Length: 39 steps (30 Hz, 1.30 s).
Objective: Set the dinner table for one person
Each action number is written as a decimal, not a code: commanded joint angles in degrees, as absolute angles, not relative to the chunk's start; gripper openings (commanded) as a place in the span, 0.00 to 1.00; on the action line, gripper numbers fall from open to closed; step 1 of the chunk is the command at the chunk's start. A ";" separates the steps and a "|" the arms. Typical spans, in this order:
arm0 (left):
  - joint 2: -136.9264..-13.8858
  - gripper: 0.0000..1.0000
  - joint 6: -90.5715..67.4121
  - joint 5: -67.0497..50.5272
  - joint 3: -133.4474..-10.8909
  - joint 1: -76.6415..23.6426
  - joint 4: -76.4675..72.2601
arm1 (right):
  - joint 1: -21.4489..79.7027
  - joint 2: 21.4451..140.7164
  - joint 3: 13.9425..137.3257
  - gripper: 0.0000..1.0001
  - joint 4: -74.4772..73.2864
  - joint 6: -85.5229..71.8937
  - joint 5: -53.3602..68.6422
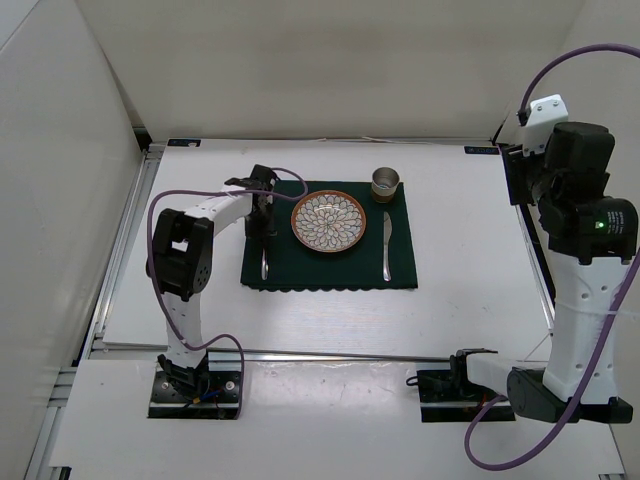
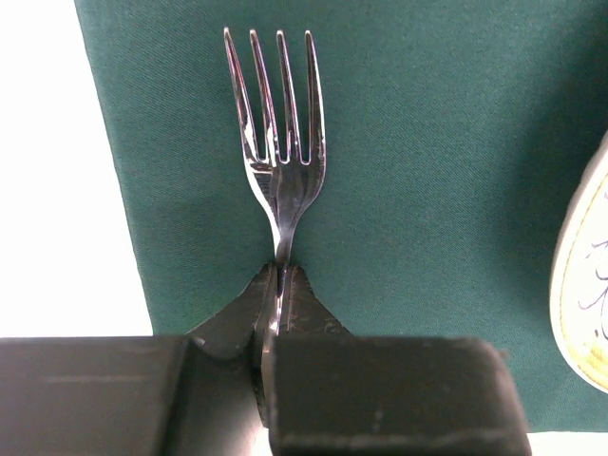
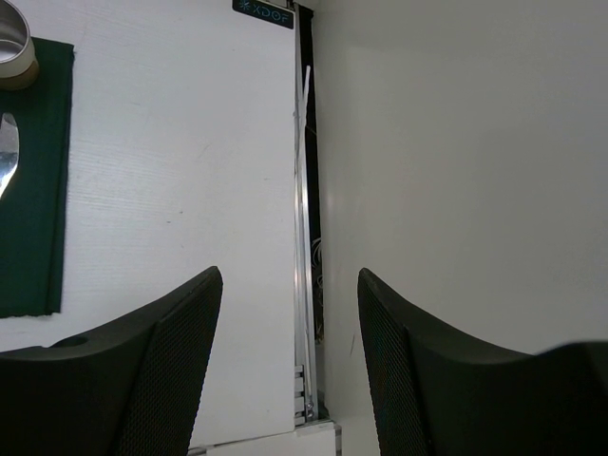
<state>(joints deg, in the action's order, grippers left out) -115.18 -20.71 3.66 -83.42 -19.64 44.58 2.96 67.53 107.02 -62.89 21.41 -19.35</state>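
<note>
On the white dinner table [image 1: 470, 230] lies a dark green placemat [image 1: 330, 265] with a patterned plate [image 1: 328, 221] at its middle. A knife [image 1: 387, 245] lies right of the plate and a metal cup [image 1: 385, 183] stands at the mat's far right corner. My left gripper [image 1: 262, 215] is low over the mat's left part, shut on a silver fork [image 2: 280, 142] at its neck [image 2: 280, 271]. The fork [image 1: 264, 262] lies along the mat left of the plate. My right gripper [image 3: 290, 285] is open and empty, raised over the table's right edge.
White walls enclose the table at the back and both sides. A metal rail [image 3: 302, 237] runs along the table's right edge. The plate's rim [image 2: 579, 285] is close to the right of the fork. The cup [image 3: 14, 47] and knife tip [image 3: 6, 157] show in the right wrist view.
</note>
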 commanded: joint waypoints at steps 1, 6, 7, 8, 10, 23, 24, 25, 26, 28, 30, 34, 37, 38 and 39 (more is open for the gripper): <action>-115.04 0.10 -20.92 5.27 -85.43 -19.25 44.56 | 2.72 66.09 107.14 0.63 -61.35 20.92 -18.99; -114.44 0.10 -20.92 5.27 -85.43 -19.25 44.04 | 2.72 65.57 106.61 0.63 -61.35 20.92 -18.98; -114.43 0.10 -20.92 5.27 -85.43 -19.25 44.03 | 2.72 65.57 106.61 0.63 -61.35 20.92 -18.98; -114.43 0.10 -20.92 5.27 -85.43 -19.25 44.03 | 2.72 65.57 106.61 0.63 -61.35 20.40 -18.98; -114.43 0.10 -20.92 5.27 -85.43 -19.25 44.03 | 2.72 65.57 106.61 0.63 -61.87 20.39 -18.46; -109.43 0.50 -20.92 6.50 -85.96 -20.30 44.03 | 2.72 65.04 106.08 0.63 -61.87 20.39 -17.93; -108.90 0.50 -20.92 6.50 -85.96 -20.30 44.03 | 2.72 65.04 106.08 0.63 -61.87 20.39 -17.93; -107.85 0.50 -20.92 7.03 -86.65 -20.30 44.03 | 2.72 65.04 106.08 0.63 -61.87 20.39 -17.93; -107.06 0.50 -20.31 7.03 -87.70 -19.78 44.03 | 2.72 65.04 106.08 0.63 -61.87 20.39 -17.41; -105.83 0.55 -19.78 7.56 -89.55 -18.99 45.16 | 2.72 65.04 105.30 0.63 -61.87 20.39 -17.40; -103.98 0.56 -19.16 8.35 -93.59 -16.80 45.18 | 2.72 64.34 104.25 0.63 -61.87 20.39 -16.88; -100.90 0.71 -16.53 8.35 -101.15 -11.52 46.76 | 2.20 63.20 100.91 0.70 -62.48 19.86 -16.35; -97.66 0.90 -12.67 9.22 -103.18 -6.78 47.37 | 0.62 62.67 94.94 0.88 -64.85 18.73 -15.21; -96.69 1.00 -11.44 9.23 -103.18 -5.46 47.37 | -1.21 62.67 92.49 0.94 -65.56 18.02 -15.21; -94.77 1.00 -9.34 9.84 -102.23 -2.32 47.37 | -2.45 62.67 87.50 0.94 -66.09 18.02 -15.21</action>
